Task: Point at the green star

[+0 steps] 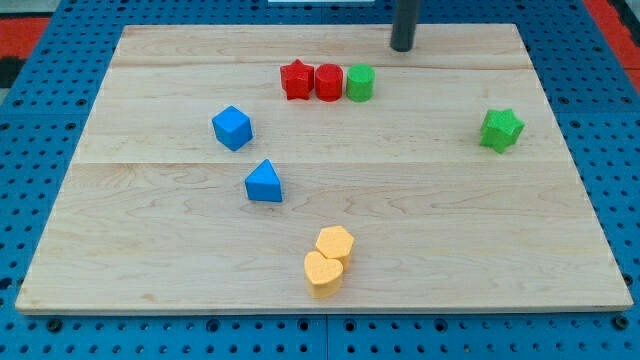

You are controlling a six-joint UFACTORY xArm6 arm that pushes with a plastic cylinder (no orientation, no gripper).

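Camera view: green star (501, 130) lies well right of my tip (402, 47).

Our tip (402, 47) rests near the far edge of the wooden worktop (150, 250), just above and right of a touching row: red star (296, 79), red cylinder (329, 81), green cylinder (360, 82). The green star (501, 130) sits well apart, near the right edge. A blue cube (232, 128) and blue triangular block (264, 182) lie left of centre. A yellow hexagon (335, 243) touches a yellow heart (323, 273) near the front edge.
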